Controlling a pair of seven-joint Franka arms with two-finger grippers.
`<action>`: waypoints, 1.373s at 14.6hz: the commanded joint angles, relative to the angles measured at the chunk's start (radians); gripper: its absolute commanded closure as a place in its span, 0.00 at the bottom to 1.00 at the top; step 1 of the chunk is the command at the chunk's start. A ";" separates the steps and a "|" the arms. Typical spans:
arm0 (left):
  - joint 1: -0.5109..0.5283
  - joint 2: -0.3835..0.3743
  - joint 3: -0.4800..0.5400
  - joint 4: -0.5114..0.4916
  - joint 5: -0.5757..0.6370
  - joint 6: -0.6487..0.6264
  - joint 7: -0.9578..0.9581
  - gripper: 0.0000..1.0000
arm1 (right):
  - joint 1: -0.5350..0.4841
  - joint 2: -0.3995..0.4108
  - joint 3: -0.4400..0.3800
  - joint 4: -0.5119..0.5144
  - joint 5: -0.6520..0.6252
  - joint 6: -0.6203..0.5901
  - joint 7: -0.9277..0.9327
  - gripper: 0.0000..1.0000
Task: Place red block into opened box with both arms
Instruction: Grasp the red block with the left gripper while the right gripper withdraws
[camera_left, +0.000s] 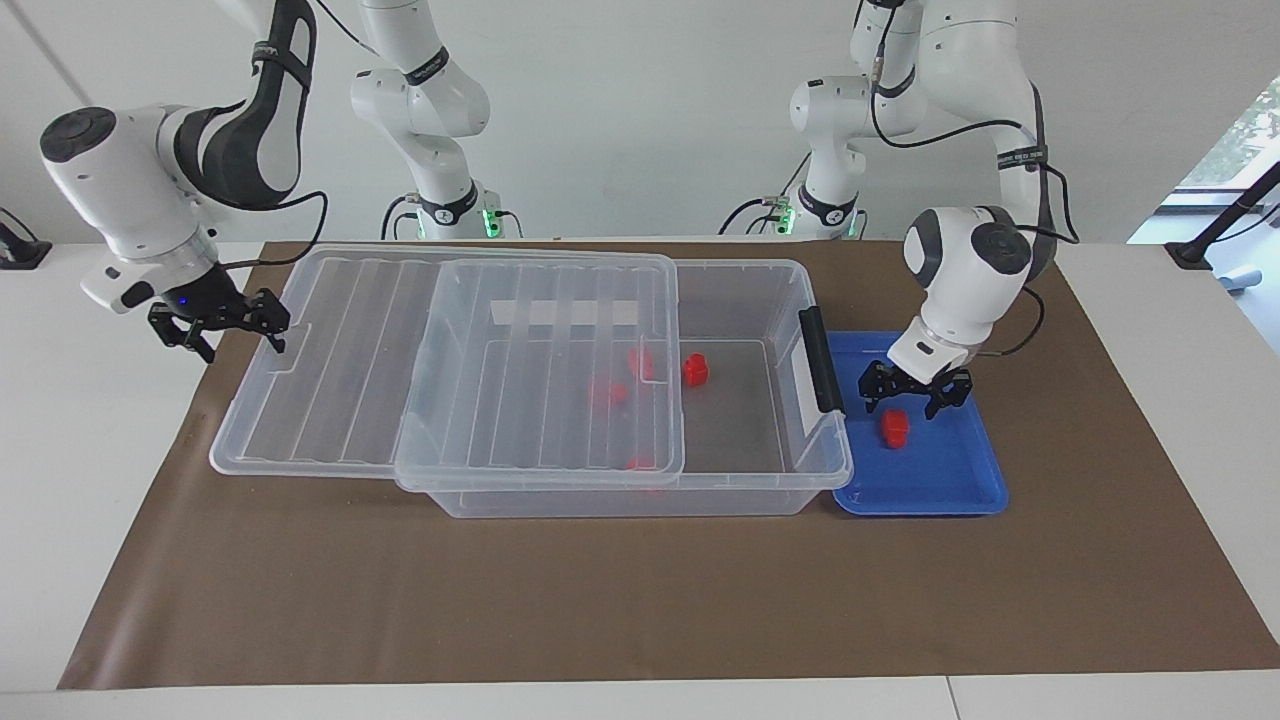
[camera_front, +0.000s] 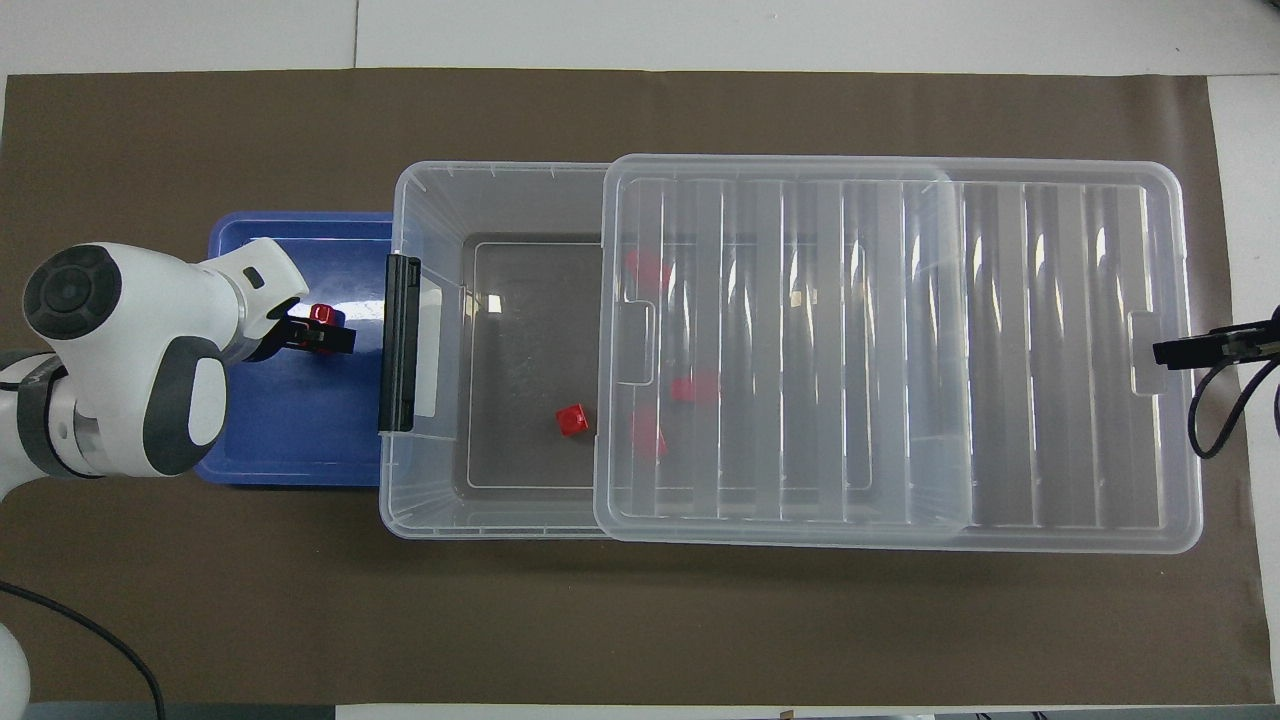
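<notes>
One red block (camera_left: 895, 428) (camera_front: 322, 313) lies in the blue tray (camera_left: 950, 470). My left gripper (camera_left: 903, 408) (camera_front: 322, 338) hangs open just over it, fingertips to either side of the block and slightly above it. The box (camera_left: 760, 300) (camera_front: 500, 200) is a clear bin beside the tray, its ribbed lid (camera_left: 540, 370) (camera_front: 900, 340) slid toward the right arm's end, leaving the latch end uncovered. My right gripper (camera_left: 215, 325) (camera_front: 1190, 350) stands open at the lid's end tab; I cannot tell if it touches it.
Several more red blocks lie in the box, one in the uncovered part (camera_left: 695, 370) (camera_front: 572, 419), others under the lid. A black latch (camera_left: 825, 360) faces the tray. The bases of my two white arms (camera_left: 440, 200) stand at the table's robot end. Brown mat (camera_left: 640, 600) underlies everything.
</notes>
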 joint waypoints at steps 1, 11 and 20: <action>-0.004 0.014 0.008 -0.027 -0.008 0.054 0.062 0.00 | 0.010 0.010 0.007 0.042 0.002 -0.031 0.008 0.00; 0.002 0.025 0.009 -0.024 -0.008 0.066 0.059 1.00 | 0.147 -0.033 0.008 0.317 -0.001 -0.427 0.260 0.00; -0.004 -0.197 0.012 0.131 -0.008 -0.334 0.049 1.00 | 0.119 -0.064 0.007 0.329 -0.034 -0.551 0.257 0.00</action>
